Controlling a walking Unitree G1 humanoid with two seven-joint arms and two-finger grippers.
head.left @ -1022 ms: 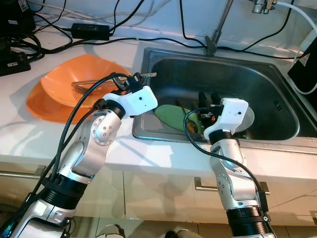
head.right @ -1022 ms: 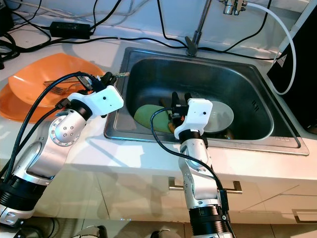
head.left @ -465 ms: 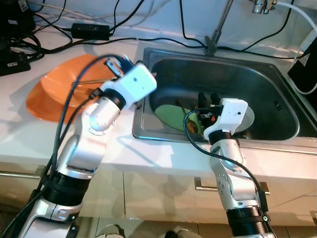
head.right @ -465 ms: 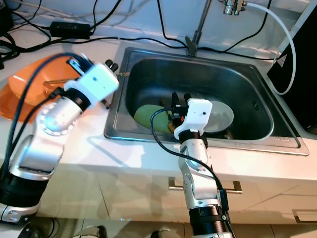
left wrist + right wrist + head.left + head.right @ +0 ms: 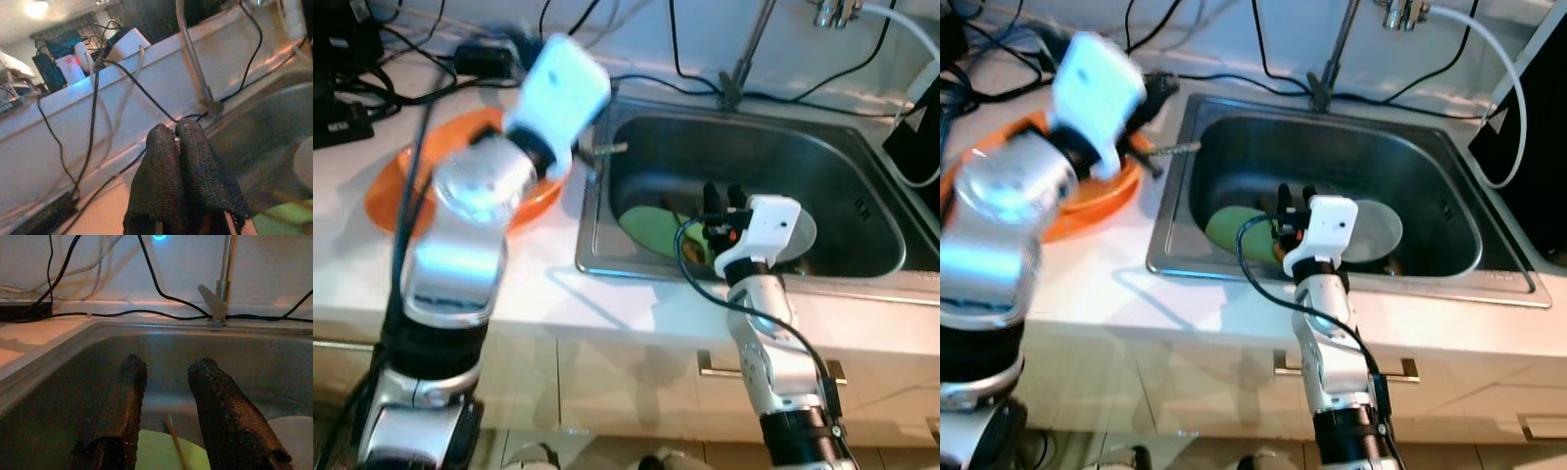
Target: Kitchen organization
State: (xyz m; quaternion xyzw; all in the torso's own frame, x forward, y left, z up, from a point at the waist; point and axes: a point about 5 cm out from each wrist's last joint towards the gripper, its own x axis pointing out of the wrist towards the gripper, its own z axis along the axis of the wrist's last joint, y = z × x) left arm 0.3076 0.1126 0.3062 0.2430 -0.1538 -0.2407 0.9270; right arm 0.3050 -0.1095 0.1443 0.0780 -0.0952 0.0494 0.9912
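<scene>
Two arms of mine are over the white worktop (image 5: 352, 284), which carries a steel sink (image 5: 862, 166) set into it. The sink is a deep, dull grey basin with a tap stem (image 5: 749, 49) at its back edge and black cables (image 5: 1234, 78) trailing along the worktop behind it.

My left arm is raised and blurred above the sink's left rim, its white wrist housing high over the orange plate (image 5: 386, 201). That plate is wide, shallow and bright orange, lying on the worktop just left of the sink, partly hidden by my arm. My left end effector (image 5: 177, 139) has its black fingers pressed together, and I cannot tell for certain whether anything is pinched between them. A thin metal utensil (image 5: 1178, 150) sticks out past the sink's left rim near that end effector, but it is too blurred to name.

My right end effector (image 5: 166, 377) hangs inside the sink with its fingers (image 5: 215, 401) spread apart, holding nothing. Below it on the sink floor lie a pale green plate (image 5: 651, 230) and, to its right, a white plate (image 5: 1381, 230). A thin wooden stick (image 5: 173, 443) rests across the green plate.
</scene>
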